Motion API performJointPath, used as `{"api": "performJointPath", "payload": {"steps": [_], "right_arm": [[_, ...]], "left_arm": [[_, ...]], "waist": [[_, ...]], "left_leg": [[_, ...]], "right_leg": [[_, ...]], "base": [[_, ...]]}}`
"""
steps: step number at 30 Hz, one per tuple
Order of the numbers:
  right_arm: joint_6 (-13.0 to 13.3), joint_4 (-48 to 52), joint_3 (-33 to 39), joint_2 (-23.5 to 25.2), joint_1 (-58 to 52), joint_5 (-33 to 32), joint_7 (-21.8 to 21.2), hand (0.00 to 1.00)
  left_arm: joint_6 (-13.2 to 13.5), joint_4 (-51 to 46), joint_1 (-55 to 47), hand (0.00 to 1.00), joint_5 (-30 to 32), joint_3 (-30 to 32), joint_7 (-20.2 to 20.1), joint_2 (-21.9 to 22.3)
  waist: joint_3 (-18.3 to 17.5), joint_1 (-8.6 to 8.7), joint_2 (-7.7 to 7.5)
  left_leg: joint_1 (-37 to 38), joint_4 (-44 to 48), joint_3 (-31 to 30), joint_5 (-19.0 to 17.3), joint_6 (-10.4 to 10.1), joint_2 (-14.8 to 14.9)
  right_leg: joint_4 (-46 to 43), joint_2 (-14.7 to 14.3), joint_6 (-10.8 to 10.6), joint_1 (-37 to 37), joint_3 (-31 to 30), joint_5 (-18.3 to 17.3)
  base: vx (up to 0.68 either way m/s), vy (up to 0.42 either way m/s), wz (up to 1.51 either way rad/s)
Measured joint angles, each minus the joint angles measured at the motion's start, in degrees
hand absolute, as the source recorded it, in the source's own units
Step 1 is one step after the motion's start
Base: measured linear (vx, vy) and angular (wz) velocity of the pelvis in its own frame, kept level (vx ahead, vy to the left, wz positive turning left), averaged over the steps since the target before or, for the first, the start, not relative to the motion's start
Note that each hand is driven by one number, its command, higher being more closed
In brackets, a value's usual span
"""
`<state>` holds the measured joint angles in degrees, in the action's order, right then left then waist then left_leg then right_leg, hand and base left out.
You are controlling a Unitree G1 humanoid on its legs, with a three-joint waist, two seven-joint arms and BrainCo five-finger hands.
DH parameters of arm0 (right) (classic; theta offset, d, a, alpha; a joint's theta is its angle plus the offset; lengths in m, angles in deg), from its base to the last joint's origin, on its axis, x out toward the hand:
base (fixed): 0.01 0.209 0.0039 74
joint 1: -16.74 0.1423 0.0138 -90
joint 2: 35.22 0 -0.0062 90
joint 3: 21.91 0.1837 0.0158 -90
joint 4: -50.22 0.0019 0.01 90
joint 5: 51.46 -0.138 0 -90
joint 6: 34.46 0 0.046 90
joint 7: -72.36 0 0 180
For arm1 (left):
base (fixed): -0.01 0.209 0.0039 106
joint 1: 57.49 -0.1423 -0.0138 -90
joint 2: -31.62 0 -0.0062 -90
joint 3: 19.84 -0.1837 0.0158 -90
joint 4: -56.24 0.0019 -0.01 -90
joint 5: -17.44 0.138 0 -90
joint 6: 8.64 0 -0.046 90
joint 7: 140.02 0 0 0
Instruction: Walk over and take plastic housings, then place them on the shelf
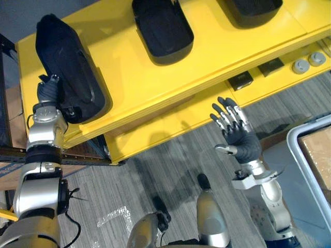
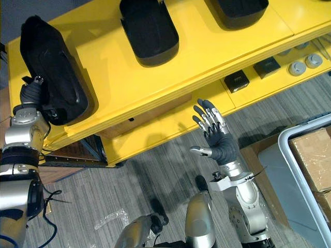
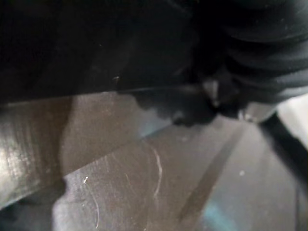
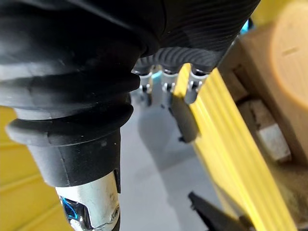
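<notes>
The yellow shelf [image 1: 207, 67] carries three black plastic housings on its top tier, and the risk sits with the leftmost housing [image 1: 70, 67]. It lies slantwise at the shelf's left front corner, with its near end close to the front edge. The left hand [image 1: 49, 90] is against that housing's outer side. Its fingers are hidden behind the dark shell and the left wrist view is too dark to read, so I cannot tell whether it grips or merely touches. If the hand lets go or pulls back carelessly, the housing could probably be dragged over the edge to the floor. A sideways nudge could push it off the left end. The right hand [image 1: 240, 139] hangs over the floor in front of the lower tier, palm up, fingers spread and straight, holding nothing, so it could not catch a slipping part. As for containers, a grey tote [image 2: 283, 150] stands on the floor to the robot's right and holds cardboard boxes [image 2: 313, 155]. The middle housing [image 1: 163, 31] and the far housing [image 1: 253, 10] lie hollow side up and appear empty. The lower tier holds two small black square parts [image 1: 240, 80] and two grey round parts [image 1: 300, 65].
</notes>
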<state>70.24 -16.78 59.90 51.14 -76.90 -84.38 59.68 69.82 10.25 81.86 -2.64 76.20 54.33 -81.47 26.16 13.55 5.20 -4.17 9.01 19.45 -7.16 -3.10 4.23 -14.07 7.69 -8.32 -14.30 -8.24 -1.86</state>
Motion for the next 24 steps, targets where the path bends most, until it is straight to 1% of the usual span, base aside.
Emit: {"api": "performJointPath", "payload": {"steps": [2,3,5,8,12,15,19,21,24], "right_arm": [[-0.02,0.70,-0.56,0.01,-0.04,-0.03,-0.02,0.00],[-0.07,0.73,-0.53,0.01,-0.04,-0.08,-0.02,0.00],[-0.10,0.75,-0.52,0.03,0.06,-0.09,-0.04,0.00],[-0.23,0.80,-0.58,0.05,0.03,-0.09,-0.11,0.00],[-0.24,1.14,-0.93,0.05,-0.13,-0.10,-0.10,0.00],[-0.30,1.14,-0.96,0.06,-0.63,-0.10,-0.10,0.00],[-0.30,1.14,-0.97,0.07,-0.92,-0.10,-0.11,0.00],[-0.34,1.15,-1.02,0.08,-1.46,-0.10,-0.11,0.00],[-0.70,1.16,-1.05,0.08,-2.22,-0.12,-0.11,0.00]], "left_arm": [[-0.15,0.00,0.75,1.00,-0.28,0.01,0.82,0.00],[-0.40,-0.01,0.95,0.00,-0.42,0.12,1.41,-0.01],[-1.14,-0.06,1.41,0.00,-1.22,0.15,2.48,-0.01],[-1.55,-0.05,1.63,0.00,-2.46,0.21,4.81,-0.01],[-3.35,0.00,2.16,0.00,-2.43,0.51,5.84,0.07],[-3.87,0.00,2.24,0.00,-2.38,0.51,6.29,0.08],[-5.28,-0.01,2.24,0.00,-1.16,0.80,7.61,0.09],[-5.89,-0.01,2.24,0.00,0.20,1.90,7.99,0.09],[-6.10,-0.02,2.24,0.00,0.90,2.38,9.27,0.08]], "waist": [[0.08,-0.02,-0.11],[0.08,-0.08,-0.11],[0.07,-0.11,-0.11],[0.08,-0.19,-0.11],[0.07,-0.14,-0.11],[0.07,-0.14,-0.11],[0.07,-0.14,-0.11],[0.07,-0.10,-0.11],[0.05,-0.11,-0.10]], "left_leg": [[-0.20,-1.04,0.15,0.75,-0.11,-0.23],[-0.45,-1.09,0.33,0.84,-0.16,-0.22],[-0.87,-1.07,0.42,0.99,-0.16,-0.29],[-1.15,-1.15,1.15,1.14,-0.18,-0.34],[-1.06,-1.15,1.57,1.21,-0.14,-0.49],[-1.06,-1.16,1.62,1.30,-0.15,-0.55],[-0.96,-1.22,1.64,1.48,-0.14,-0.70],[-0.87,-1.42,1.65,1.64,-0.13,-0.81],[-0.84,-1.43,1.62,1.71,-0.17,-0.81]], "right_leg": [[-0.62,0.00,0.12,-1.03,-0.04,-0.12],[-1.24,-0.04,0.13,-1.65,-0.15,-0.18],[-1.84,-0.01,0.09,-2.38,-0.24,-0.41],[-2.53,-0.04,0.09,-3.33,-0.72,-0.41],[-3.26,0.02,0.08,-3.78,-1.16,-0.41],[-3.32,0.09,0.08,-3.78,-1.15,-0.41],[-3.52,0.25,0.08,-3.78,-1.14,-0.41],[-3.56,0.33,0.08,-3.78,-1.15,-0.41],[-3.64,0.35,0.08,-3.78,-1.12,-0.40]], "base": [[-0.04,-0.026,0.00],[0.00,0.000,0.00],[0.00,0.000,0.00],[-0.01,-0.005,-0.06],[-0.01,-0.001,-0.05],[0.00,0.000,0.00],[0.00,0.000,0.00],[0.00,0.000,0.00],[0.00,0.000,0.00]]}}
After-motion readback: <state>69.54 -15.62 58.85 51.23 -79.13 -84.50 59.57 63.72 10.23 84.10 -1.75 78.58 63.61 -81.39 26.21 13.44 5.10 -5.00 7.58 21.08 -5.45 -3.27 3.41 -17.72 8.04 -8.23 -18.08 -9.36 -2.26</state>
